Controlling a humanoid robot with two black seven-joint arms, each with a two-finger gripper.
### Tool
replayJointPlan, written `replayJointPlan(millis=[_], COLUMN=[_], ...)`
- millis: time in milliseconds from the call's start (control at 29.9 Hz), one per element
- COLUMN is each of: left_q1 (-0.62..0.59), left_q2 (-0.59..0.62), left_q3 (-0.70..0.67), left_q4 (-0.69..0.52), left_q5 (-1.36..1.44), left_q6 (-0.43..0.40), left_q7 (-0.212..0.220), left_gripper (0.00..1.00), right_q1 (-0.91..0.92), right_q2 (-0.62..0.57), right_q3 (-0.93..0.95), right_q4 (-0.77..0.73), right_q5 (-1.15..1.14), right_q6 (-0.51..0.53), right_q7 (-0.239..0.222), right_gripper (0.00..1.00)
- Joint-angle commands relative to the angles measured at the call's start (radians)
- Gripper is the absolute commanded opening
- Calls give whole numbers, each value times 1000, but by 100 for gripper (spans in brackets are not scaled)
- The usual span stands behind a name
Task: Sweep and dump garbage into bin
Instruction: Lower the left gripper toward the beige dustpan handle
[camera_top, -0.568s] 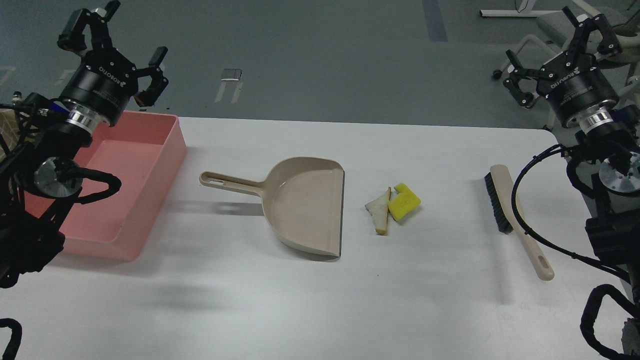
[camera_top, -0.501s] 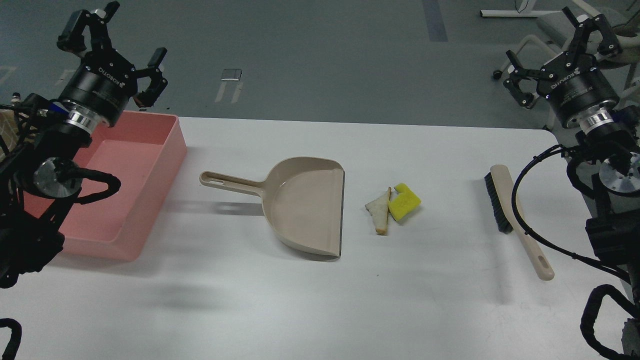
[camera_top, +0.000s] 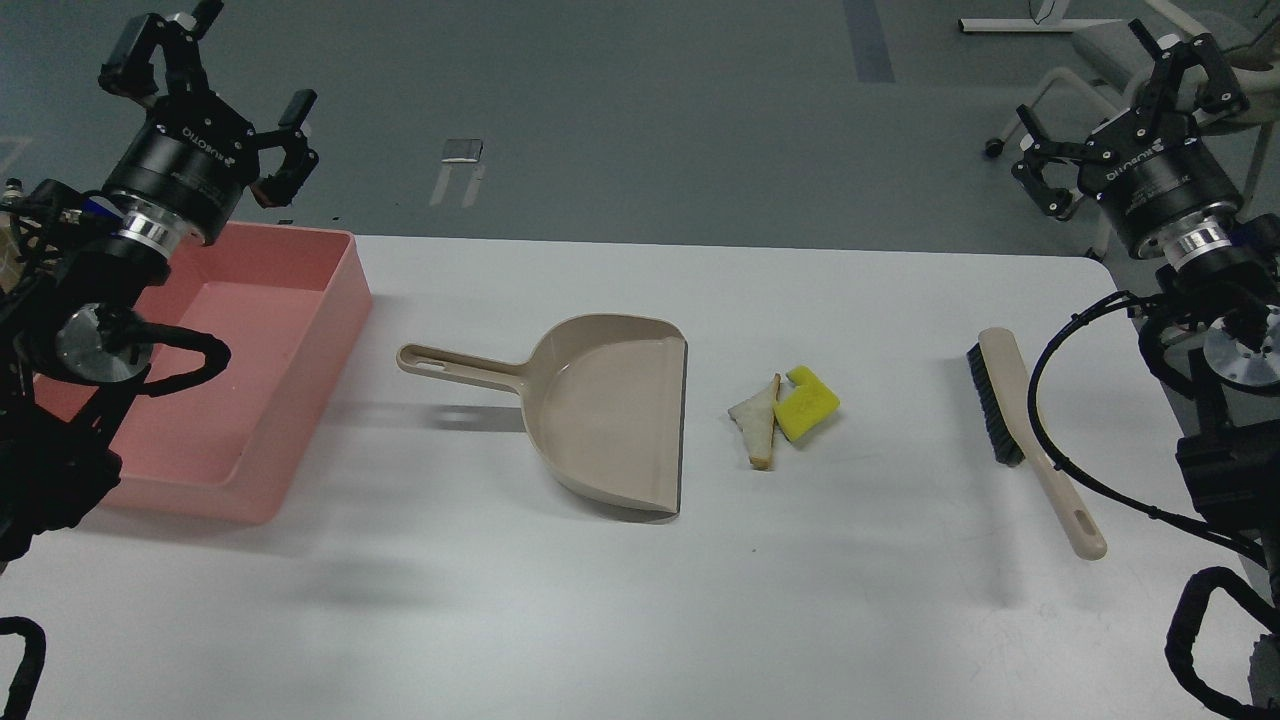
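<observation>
The garbage lies mid-table: a yellow notched foam block (camera_top: 806, 405) touching a triangular white bread slice (camera_top: 758, 421) with brown crust. A beige dustpan (camera_top: 610, 415) lies just left of them, open mouth toward them, handle pointing left. A brush (camera_top: 1020, 425) with black bristles and beige handle lies at the right. The pink bin (camera_top: 300, 380) sits at the left edge. My left gripper (camera_top: 205, 105) is open and empty, raised above the bin's far end. My right gripper (camera_top: 1135, 125) is open and empty, raised beyond the table's far right corner.
The white table (camera_top: 640, 600) has bare surface along the front. Its far edge runs behind the dustpan. Grey floor and chair legs (camera_top: 1040, 100) lie beyond it. My arms' cables hang at both sides.
</observation>
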Motion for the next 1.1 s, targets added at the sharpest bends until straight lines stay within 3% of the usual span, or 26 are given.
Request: replayJointPlan(millis=[0, 468, 635, 769, 1069], left_q1=[-7, -2, 104, 181, 447], left_q2=[-2, 6, 66, 101, 268], left_q3=[-1, -1, 2, 4, 8], left_q4=[8, -57, -279, -386, -720], left_q5=[0, -2, 0, 2, 67], left_q6=[-14, -14, -10, -8, 3], left_q7=[-5, 2, 1, 3, 18], left_gripper=[98, 98, 98, 98, 98], right_q1=[-1, -30, -48, -73, -153], right_q2=[-30, -32, -32, -33, -49], right_q3=[-1, 3, 3, 11, 32], right_q4=[-12, 5, 10, 23, 94], right_q5=[0, 11, 11, 9, 11], right_q6=[0, 0, 0, 0, 0], right_q7=[-1, 10, 16, 24, 24], right_gripper=[100, 100, 100, 100, 100])
